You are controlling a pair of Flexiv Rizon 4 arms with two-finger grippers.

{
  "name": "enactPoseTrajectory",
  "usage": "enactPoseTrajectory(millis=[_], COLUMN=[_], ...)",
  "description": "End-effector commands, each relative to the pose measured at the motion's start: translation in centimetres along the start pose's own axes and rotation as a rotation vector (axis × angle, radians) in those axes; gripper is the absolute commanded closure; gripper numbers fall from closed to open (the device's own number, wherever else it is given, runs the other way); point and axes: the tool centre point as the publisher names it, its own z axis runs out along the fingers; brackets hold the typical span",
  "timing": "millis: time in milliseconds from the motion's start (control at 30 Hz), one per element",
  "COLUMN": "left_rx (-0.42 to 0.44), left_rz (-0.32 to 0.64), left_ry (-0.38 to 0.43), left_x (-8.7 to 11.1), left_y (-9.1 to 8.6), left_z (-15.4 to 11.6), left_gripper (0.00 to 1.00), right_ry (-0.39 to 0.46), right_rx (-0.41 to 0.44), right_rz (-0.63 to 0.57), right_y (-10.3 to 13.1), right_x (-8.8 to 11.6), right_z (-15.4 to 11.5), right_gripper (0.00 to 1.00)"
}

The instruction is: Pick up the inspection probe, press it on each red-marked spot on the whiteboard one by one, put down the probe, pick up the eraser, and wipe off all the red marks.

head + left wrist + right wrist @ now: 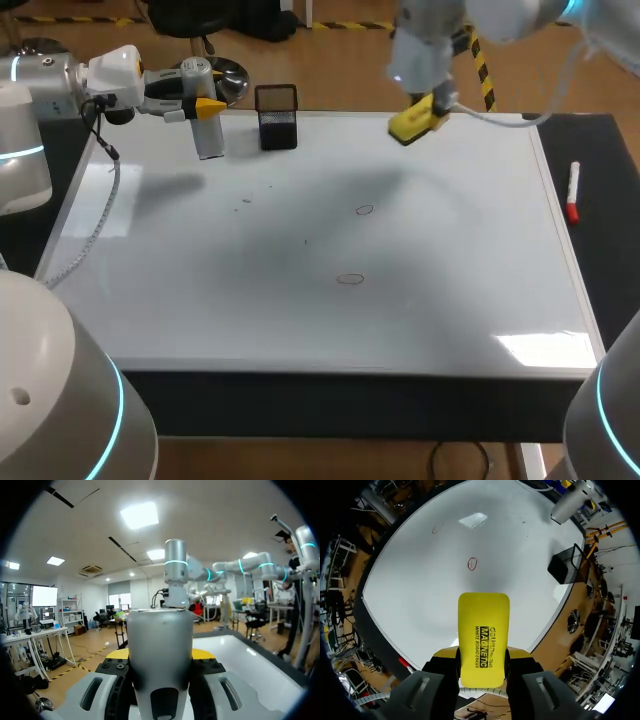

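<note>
As things lie, I log the task as part done.
1. White rectangular whiteboard (300, 330): wiping not begun, by my judgement.
2. Left gripper (200, 105): fingers clamped on the grey cylindrical inspection probe (207, 135), upright at the far left corner beside the black mesh cup (277, 117); not yet put down. I cannot tell whether pressing is finished.
3. Right gripper (425, 112): fingers gripping the yellow block eraser (410, 124) above the far edge; pick-up done.
4. White marker pen with a red cap (572, 190): off the board, right side.
5. Two red oval marks (364, 210) (350, 279): mid-board, unerased.
</note>
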Motion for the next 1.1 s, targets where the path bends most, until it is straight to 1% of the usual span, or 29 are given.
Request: enactPoseTrajectory(millis=[33, 200, 433, 633, 767, 1100], left_rx=[-0.001, -0.001, -0.001, -0.001, -0.001, -0.001], left_rz=[0.002, 0.002, 0.002, 0.002, 0.002, 0.002], left_ry=[-0.004, -0.004, -0.004, -0.004, -0.004, -0.004], left_x=[0.1, 0.1, 0.1, 0.1, 0.1, 0.1], left_y=[-0.1, -0.1, -0.1, -0.1, -0.1, -0.1], left_z=[0.1, 0.1, 0.1, 0.1, 0.1, 0.1], left_gripper=[1.00, 1.00, 1.00, 1.00, 1.00, 1.00], right_ry=[-0.011, -0.008, 0.012, 0.027, 0.017, 0.012], right_rx=[-0.029, -0.047, -0.065, -0.079, -0.087, -0.093], right_rz=[0.011, 0.044, 0.053, 0.050, 0.052, 0.055], right_y=[-2.9, -5.4, -8.0, -9.4, -10.0, -9.9], right_x=[0.9, 1.8, 2.6, 3.0, 3.1, 3.2], right_z=[0.5, 0.9, 1.8, 2.4, 2.3, 2.2], right_gripper=[1.00, 1.00, 1.00, 1.00, 1.00, 1.00])
